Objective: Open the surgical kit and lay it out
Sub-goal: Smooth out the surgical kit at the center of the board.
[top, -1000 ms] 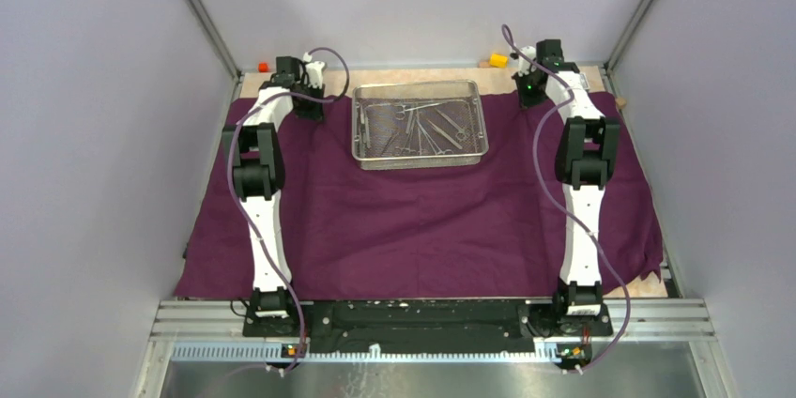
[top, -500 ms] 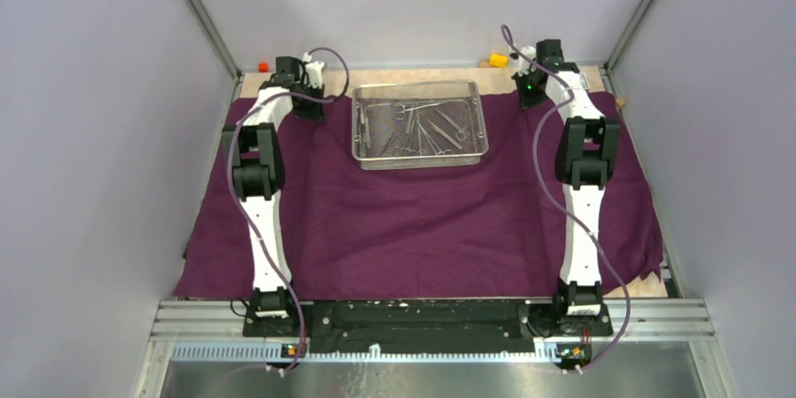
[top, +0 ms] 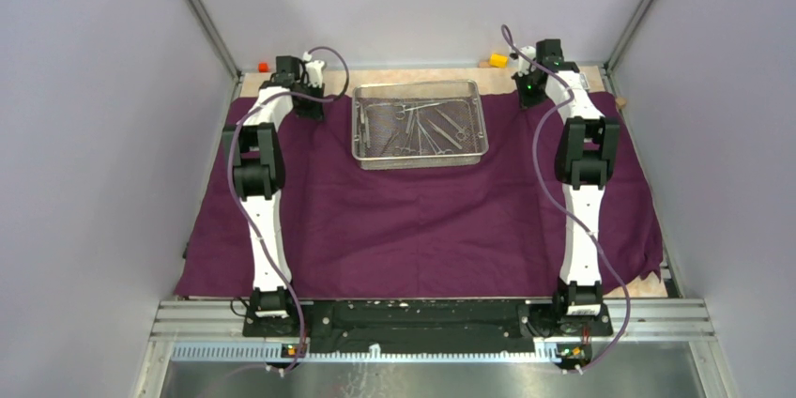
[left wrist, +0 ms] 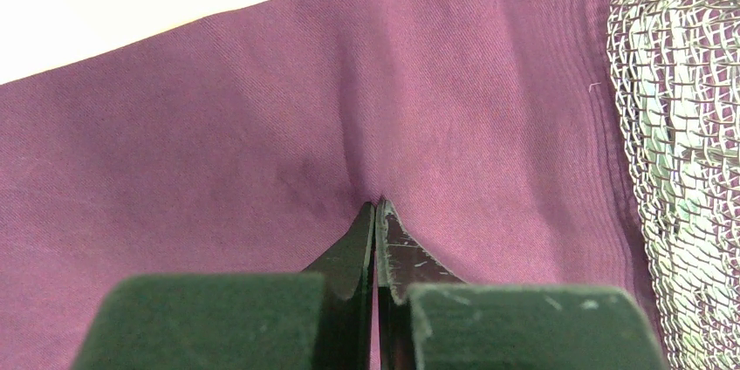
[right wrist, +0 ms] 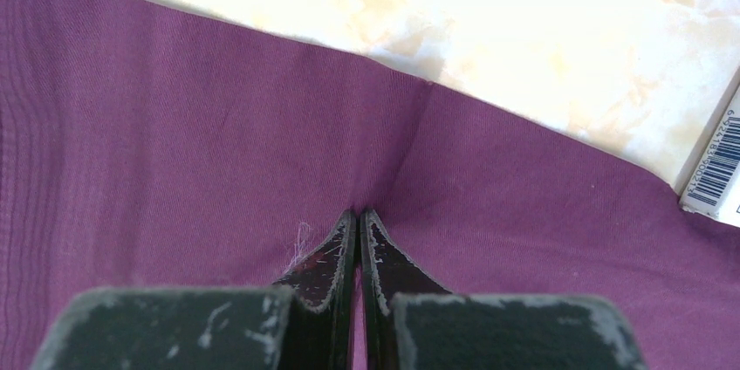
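Left gripper [left wrist: 376,206]: dark, flat, tapering fingers closed blade to blade with no gap between them, tips down on the cloth wrap [top: 422,220] just left of the tray [top: 413,85]. A soft crease in the fabric runs up from the tips, as where a small fold is nipped. Right gripper [right wrist: 358,213]: scuffed fingers closed likewise to a hairline slit, tips on the cloth to the right of the tray, where a pucker and a few loose pale threads meet them.

The cloth wrap is dark purple, finely woven and matte. It lies spread open over the surface [right wrist: 524,30], which is pale and mottled, and sags over its right edge. The tray is rectangular, of shiny silver wire mesh with a rolled rim, and stands on the far middle of the cloth. Inside it lie slim steel clamps and tweezers [top: 424,126], crossed and overlapping.

A card packet [right wrist: 714,165] with a barcode lies beyond the cloth edge, right of the tray. A yellow block [top: 497,60] and an orange block [top: 263,67] sit behind the tray, right and left.
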Motion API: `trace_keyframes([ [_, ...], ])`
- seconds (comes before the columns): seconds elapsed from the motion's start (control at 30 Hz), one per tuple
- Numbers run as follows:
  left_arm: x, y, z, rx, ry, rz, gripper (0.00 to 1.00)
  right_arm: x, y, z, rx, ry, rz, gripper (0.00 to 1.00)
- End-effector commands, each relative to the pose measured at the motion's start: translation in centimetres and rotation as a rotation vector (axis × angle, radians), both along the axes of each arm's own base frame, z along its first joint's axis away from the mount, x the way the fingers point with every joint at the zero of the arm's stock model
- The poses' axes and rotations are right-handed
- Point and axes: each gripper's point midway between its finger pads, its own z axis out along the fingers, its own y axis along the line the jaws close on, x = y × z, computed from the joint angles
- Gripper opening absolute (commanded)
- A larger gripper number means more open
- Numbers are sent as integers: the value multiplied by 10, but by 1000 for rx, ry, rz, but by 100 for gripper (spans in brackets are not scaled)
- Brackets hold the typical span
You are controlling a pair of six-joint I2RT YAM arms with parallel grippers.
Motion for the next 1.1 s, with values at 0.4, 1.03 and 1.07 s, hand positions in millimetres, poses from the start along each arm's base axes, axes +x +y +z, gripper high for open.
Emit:
trace_keyframes([
  [0.4, -11, 28, -45, 71, 95, 72, 0, -11, -42, -38, -71, 99, -76, 0],
  [1.03, -15, 32, -43, 77, 90, 68, 2, -7, -41, -34, -72, 91, -71, 0],
  [1.07, -15, 32, -43, 78, 90, 67, 2, -7, -42, -33, -72, 90, -72, 0],
])
